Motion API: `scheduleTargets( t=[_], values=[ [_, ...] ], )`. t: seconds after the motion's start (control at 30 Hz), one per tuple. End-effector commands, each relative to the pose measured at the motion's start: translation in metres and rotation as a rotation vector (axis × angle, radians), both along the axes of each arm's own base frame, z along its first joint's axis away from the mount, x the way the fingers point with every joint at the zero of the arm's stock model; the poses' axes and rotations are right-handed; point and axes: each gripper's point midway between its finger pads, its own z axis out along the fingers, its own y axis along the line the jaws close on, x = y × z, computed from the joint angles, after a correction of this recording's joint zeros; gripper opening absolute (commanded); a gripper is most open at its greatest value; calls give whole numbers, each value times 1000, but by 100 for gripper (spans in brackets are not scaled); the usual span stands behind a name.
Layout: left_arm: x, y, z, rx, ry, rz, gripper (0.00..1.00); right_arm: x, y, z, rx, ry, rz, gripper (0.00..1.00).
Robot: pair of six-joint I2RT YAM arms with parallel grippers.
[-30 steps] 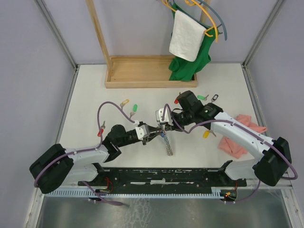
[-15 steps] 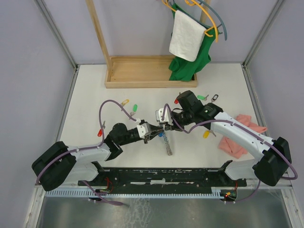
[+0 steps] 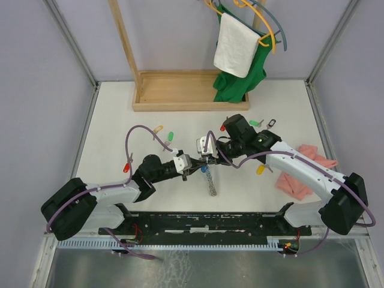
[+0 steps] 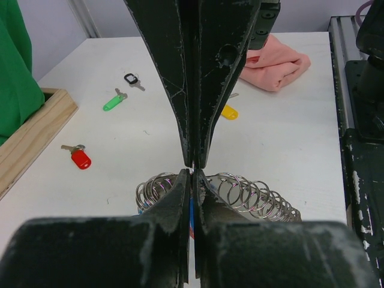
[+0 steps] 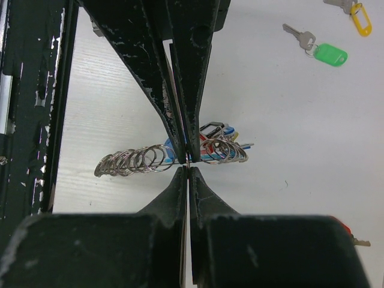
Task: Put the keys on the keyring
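Note:
The keyring is a grey coil of rings (image 3: 211,183) with a bunch of coloured tagged keys (image 5: 222,147), and it hangs from my grippers above mid-table. My left gripper (image 3: 189,167) and right gripper (image 3: 207,158) meet tip to tip over it. Both are shut on a thin ring of the keyring, seen in the left wrist view (image 4: 193,168) and the right wrist view (image 5: 187,167). Loose keys lie around them: yellow (image 3: 158,128), green (image 3: 170,135), red (image 3: 126,168), red (image 3: 223,127), green (image 3: 255,123), black (image 3: 271,123) and yellow (image 3: 260,170).
A pink cloth (image 3: 303,168) lies at the right. A wooden rack base (image 3: 174,90) stands at the back. A green garment (image 3: 240,78) and a white towel (image 3: 235,45) hang above the back right. Purple cables loop off both wrists.
My left gripper has barely moved. A blue tag now shows between the grippers. The right arm has stayed put.

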Motion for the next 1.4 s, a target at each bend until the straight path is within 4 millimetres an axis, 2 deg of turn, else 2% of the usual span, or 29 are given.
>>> scheduleTargets(
  t=[0.0,0.07,0.17,0.27,0.43,0.53,0.63,0.87,1.07,1.2,1.37],
  values=[
    [4,-3,22,-59,-33,5,3,7,13,35,95,-63,-4,5],
    [8,1,21,-68,-33,41,3,7,11,40,110,-54,-43,15],
    [14,11,20,-90,-38,108,3,5,7,47,130,-5,-131,23],
    [17,18,21,-104,-45,147,3,4,-1,50,148,64,-264,37],
    [19,28,16,-107,-39,197,3,9,-26,43,116,175,-559,49],
    [21,36,18,-126,-46,237,3,17,-50,26,38,244,-791,52],
    [24,44,22,-151,-45,278,3,20,-75,-1,-62,326,-981,54],
    [27,60,33,-203,-46,356,3,32,-134,-44,-142,469,-1377,60],
    [26,67,36,-212,-55,375,3,46,-196,-75,-181,473,-1695,60],
    [23,66,36,-211,-55,362,3,51,-221,-100,-207,499,-1827,56],
    [22,65,36,-202,-53,352,3,56,-235,-123,-252,498,-1919,54]
  ],
)
